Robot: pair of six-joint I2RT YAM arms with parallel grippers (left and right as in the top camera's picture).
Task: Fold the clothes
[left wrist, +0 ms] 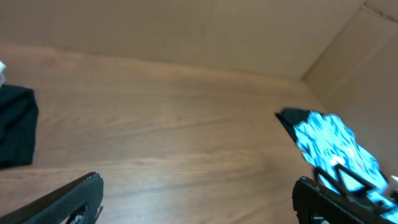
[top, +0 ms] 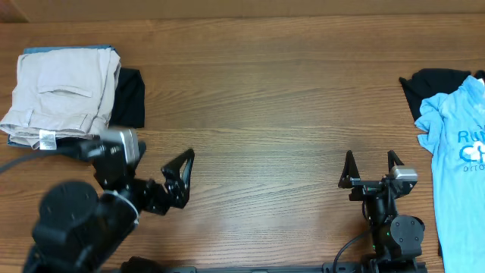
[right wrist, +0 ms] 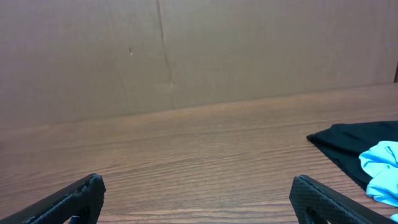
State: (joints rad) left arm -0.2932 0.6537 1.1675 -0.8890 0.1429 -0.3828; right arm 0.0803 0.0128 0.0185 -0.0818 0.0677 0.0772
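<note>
Pale beige cotton shorts (top: pixel 64 91) are found folded at far left; the left gripper (top: pixel 182 179) and right gripper (top: pixel 370 161) are both spread wide.

blue T-shirt (top: pixel 455 178) cut by right edge, black garment (top: pixel 129 98) partly under shorts (top: pixel 64 87)

Overhead: straight down from high up, most of the surface (top: pixel 265 114) in frame. Left wrist: raised well above the surface, facing diagonally across it toward the far right corner. Right wrist: low, facing straight at the back wall (right wrist: pixel 186 50). All three views share the blue T-shirt (top: pixel 458 152) on the black garment (top: pixel 428 83).
</note>
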